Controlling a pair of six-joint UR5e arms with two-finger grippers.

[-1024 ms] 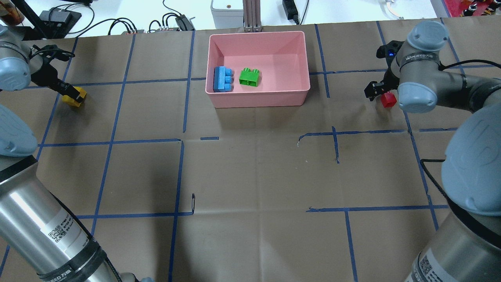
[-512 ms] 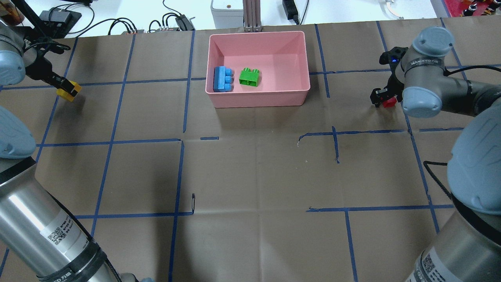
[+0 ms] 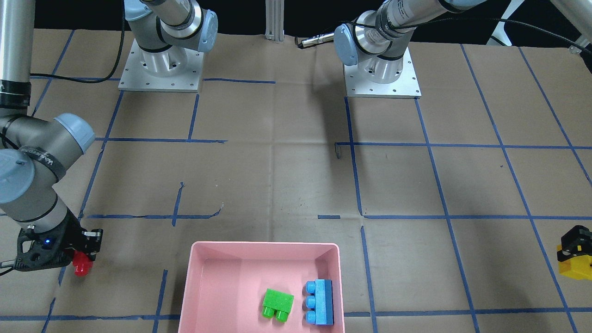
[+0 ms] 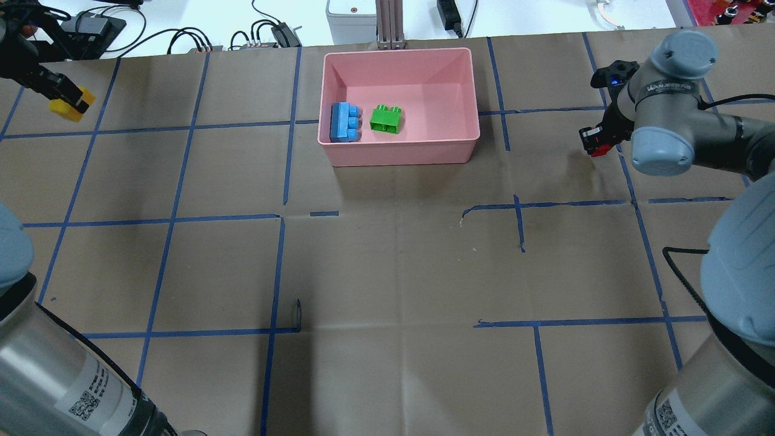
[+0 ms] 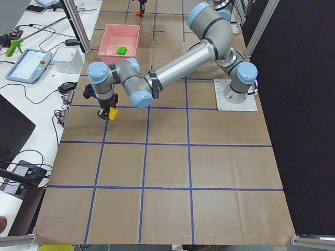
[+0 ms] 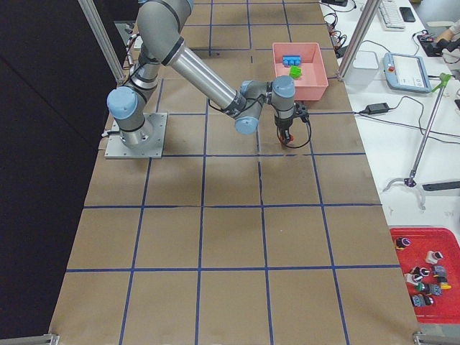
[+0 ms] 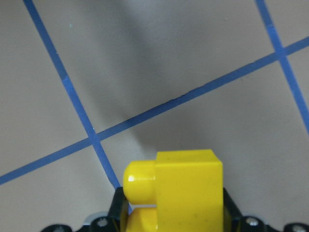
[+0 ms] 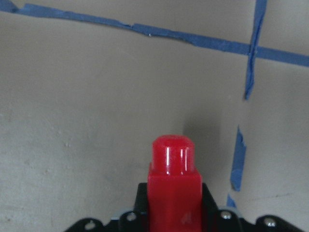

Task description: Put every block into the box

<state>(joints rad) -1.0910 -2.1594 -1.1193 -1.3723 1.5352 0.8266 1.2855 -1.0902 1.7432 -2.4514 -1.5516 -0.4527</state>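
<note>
The pink box (image 4: 399, 151) (image 3: 185, 296) stands at the table's far middle. In it lie the light blue block (image 4: 345, 122) (image 3: 320, 302) and the green block (image 4: 386, 118) (image 3: 277, 303). My left gripper (image 4: 66, 100) is shut on the yellow block (image 4: 71, 104) (image 7: 186, 191) (image 3: 575, 268) and holds it above the table, far left of the box. My right gripper (image 4: 594, 140) is shut on the small red block (image 4: 599, 149) (image 8: 174, 188) (image 3: 81, 264) and holds it above the table, right of the box.
Brown paper with blue tape lines (image 4: 284, 215) covers the table. Cables and a white device (image 4: 350, 15) lie beyond the far edge. The arm bases (image 3: 381, 76) stand on the robot's side. A red tray of parts (image 6: 424, 269) sits off the table.
The left gripper has risen with its block; the right one has closed on its block. The left one moved away and to the left with the yellow block; the right one moved slightly away with the red block.
</note>
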